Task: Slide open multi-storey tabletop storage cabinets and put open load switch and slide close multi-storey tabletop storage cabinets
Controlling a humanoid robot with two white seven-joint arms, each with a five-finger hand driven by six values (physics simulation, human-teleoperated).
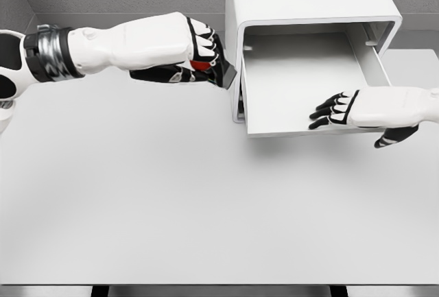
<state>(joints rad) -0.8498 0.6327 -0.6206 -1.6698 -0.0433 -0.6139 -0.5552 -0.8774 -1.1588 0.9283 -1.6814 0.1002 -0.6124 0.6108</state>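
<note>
The left hand holds the switch, a small red and black thing, with its fingers clamped around it. It hangs above the surface, just to the left of the white cabinet. The drawer is pulled out and looks empty. It lies to the right of the switch, so the left hand is the nearer one to drop it in. The right hand rests on the drawer's front edge, fingers apart, thumb under the edge
</note>
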